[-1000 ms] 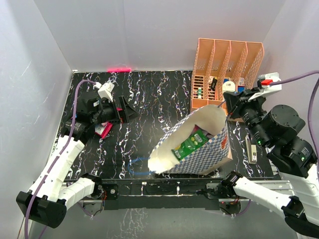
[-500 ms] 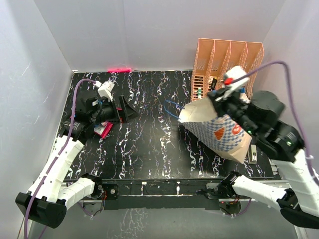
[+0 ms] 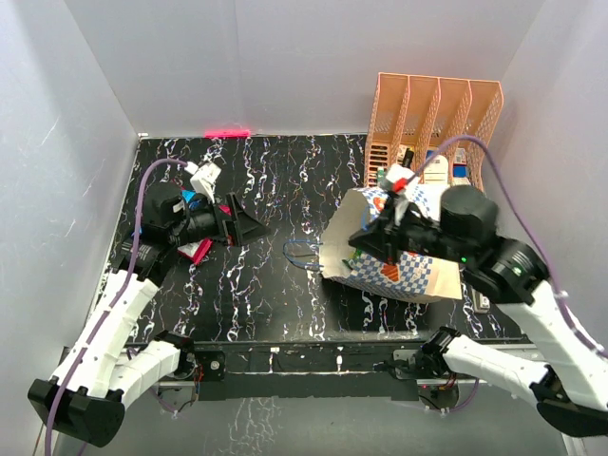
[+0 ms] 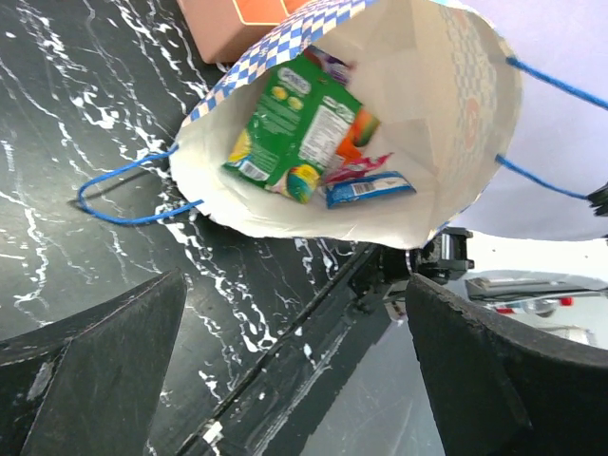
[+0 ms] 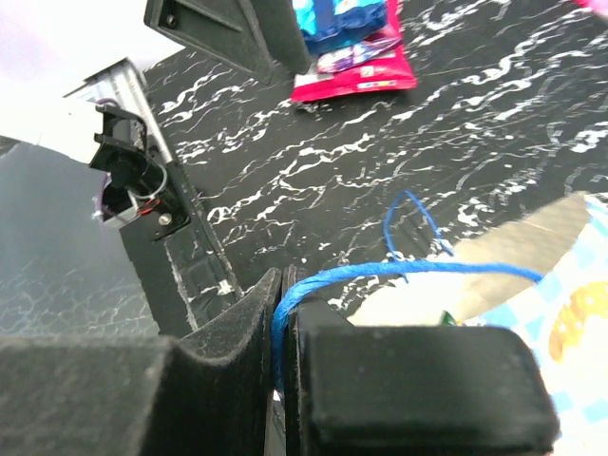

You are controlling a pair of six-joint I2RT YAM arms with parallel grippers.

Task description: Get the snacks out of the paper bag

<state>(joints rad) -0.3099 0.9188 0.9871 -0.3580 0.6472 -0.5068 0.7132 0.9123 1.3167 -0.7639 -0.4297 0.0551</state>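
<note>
The blue-and-white checkered paper bag (image 3: 408, 271) lies tipped at the right, its cream mouth facing left toward my left gripper. My right gripper (image 5: 285, 285) is shut on one blue cord handle (image 5: 380, 274) and holds it up above the bag (image 5: 532, 237). The left wrist view looks into the bag (image 4: 446, 123): a green snack packet (image 4: 294, 128), an orange one (image 4: 361, 126) and a blue-and-magenta one (image 4: 370, 187) lie inside. The other handle (image 4: 123, 190) loops onto the table. My left gripper (image 3: 242, 223) hangs wide open left of the bag, nothing between its fingers (image 4: 95, 366).
A magenta packet (image 3: 197, 249) and a blue packet (image 3: 190, 198) lie on the black marbled table beside the left arm. The peach slotted organizer (image 3: 432, 133) stands behind the bag at the back right. The table's front rail (image 3: 304, 359) runs just below the bag.
My right arm has swung the bag down and tipped it over, so its mouth now faces left. The left gripper has shifted slightly, still open.
</note>
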